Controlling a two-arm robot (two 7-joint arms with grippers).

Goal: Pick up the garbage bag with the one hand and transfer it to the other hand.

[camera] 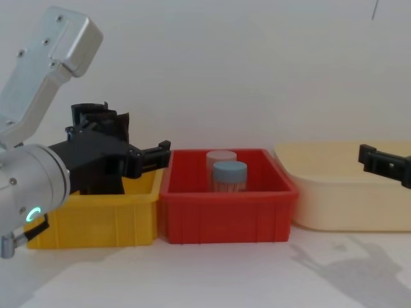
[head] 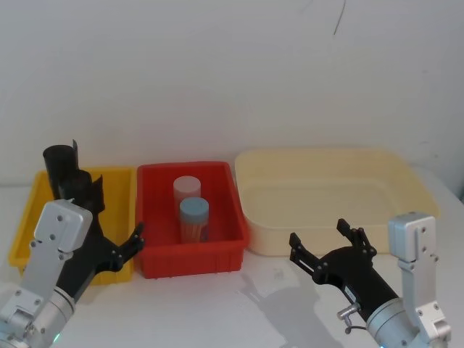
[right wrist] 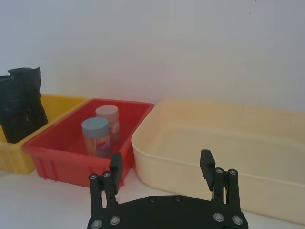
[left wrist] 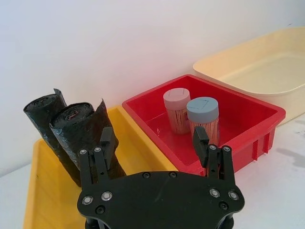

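Note:
Two black rolls stand upright at the back left of the yellow bin (head: 119,181). The nearer, thicker one is the garbage bag (left wrist: 76,129), also seen as a dark shape in the head view (head: 61,170) and half hidden behind my left fingers in the chest view (camera: 96,119). My left gripper (left wrist: 153,138), with a green wrist light, hovers open over the bin's front right (head: 116,214), short of the bag and holding nothing. At the table's front right, my right gripper (head: 319,235) is open and holds nothing (right wrist: 161,162).
A red bin (head: 217,257) in the middle holds two lidded jars, one pink-topped (head: 186,187) and one blue-topped (head: 193,210). A large cream tub (head: 413,188) stands to its right. White tabletop lies in front of the bins; a white wall rises behind.

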